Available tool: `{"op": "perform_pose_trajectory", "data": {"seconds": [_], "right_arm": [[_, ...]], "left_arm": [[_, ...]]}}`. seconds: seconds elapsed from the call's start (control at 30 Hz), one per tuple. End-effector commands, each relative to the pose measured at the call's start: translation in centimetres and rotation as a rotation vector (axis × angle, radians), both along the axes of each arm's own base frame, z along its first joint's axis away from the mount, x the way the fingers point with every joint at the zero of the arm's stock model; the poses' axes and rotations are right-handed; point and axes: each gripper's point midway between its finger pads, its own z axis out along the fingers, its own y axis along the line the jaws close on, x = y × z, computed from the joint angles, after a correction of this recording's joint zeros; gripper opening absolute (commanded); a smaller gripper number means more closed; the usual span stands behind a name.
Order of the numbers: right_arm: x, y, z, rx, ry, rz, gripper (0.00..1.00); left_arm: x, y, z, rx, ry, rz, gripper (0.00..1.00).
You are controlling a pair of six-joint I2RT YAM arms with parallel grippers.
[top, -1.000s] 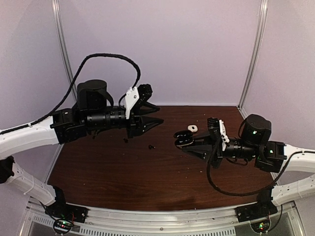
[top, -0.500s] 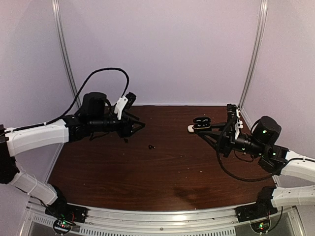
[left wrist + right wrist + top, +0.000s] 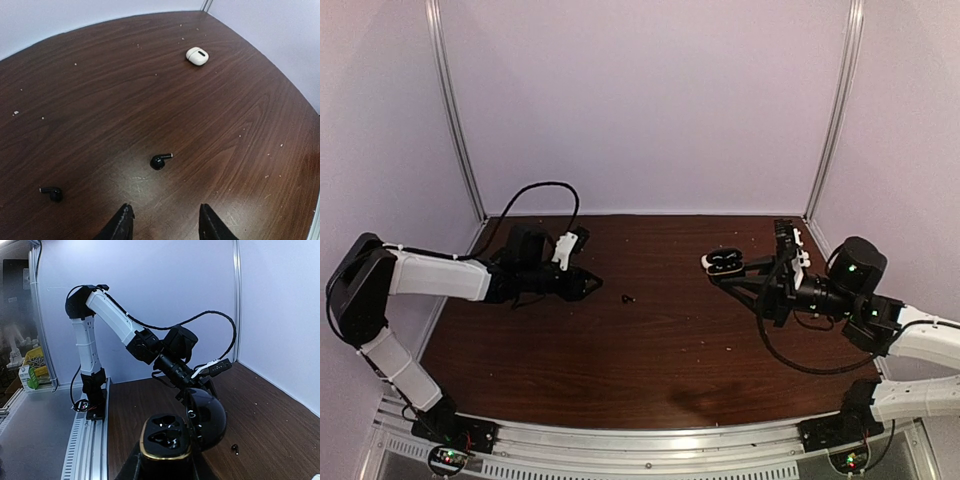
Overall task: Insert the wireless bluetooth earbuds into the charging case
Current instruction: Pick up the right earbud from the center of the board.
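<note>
My left gripper (image 3: 588, 284) is open and empty, low over the table; in the left wrist view its fingertips (image 3: 122, 222) frame the bottom edge. A black earbud (image 3: 160, 161) lies just ahead of it and also shows in the top view (image 3: 627, 298). A second black earbud (image 3: 52, 193) lies to its left. My right gripper (image 3: 732, 272) is shut on a black charging case (image 3: 165, 437) with a gold rim, lid (image 3: 207, 420) open, both sockets empty, held above the table (image 3: 725, 260). No white earbuds are in view.
A white charging case (image 3: 197, 55) lies at the far right of the table, partly hidden behind the black case in the top view (image 3: 706, 262). Purple walls with metal posts close in the table. A metal rail (image 3: 650, 440) runs along the near edge.
My left arm has dropped low and drawn back to the left, its gripper now near the table. My right gripper has carried the black case a little to the right.
</note>
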Motion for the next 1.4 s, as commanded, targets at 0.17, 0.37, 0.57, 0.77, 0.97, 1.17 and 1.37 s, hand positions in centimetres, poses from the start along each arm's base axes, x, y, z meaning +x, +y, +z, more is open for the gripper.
{"op": "perform_pose_trajectory", "data": {"seconds": [0.17, 0.37, 0.57, 0.77, 0.97, 1.17, 1.37], "right_arm": [[-0.1, 0.2, 0.6, 0.013, -0.018, 0.020, 0.00], [-0.1, 0.1, 0.7, 0.016, -0.019, 0.012, 0.00], [0.1, 0.0, 0.4, 0.013, -0.016, 0.005, 0.00], [0.1, 0.1, 0.3, 0.009, -0.015, 0.005, 0.00], [0.2, -0.1, 0.5, 0.011, -0.020, -0.009, 0.00], [0.3, -0.1, 0.5, 0.008, -0.015, -0.012, 0.00], [0.4, -0.2, 0.4, 0.006, -0.016, -0.021, 0.00]], "left_arm": [[0.6, -2.4, -3.0, -0.056, -0.070, -0.091, 0.44], [1.3, -3.4, -6.2, -0.033, -0.056, -0.096, 0.44], [1.8, -4.6, -8.2, -0.002, -0.066, -0.094, 0.44], [2.4, -5.6, -10.1, 0.019, -0.066, -0.098, 0.43], [2.6, -5.7, -11.7, 0.055, -0.073, -0.086, 0.39], [2.8, -5.9, -12.7, 0.072, -0.076, -0.094, 0.35], [2.8, -6.0, -12.7, 0.074, -0.091, -0.104, 0.30]]}}
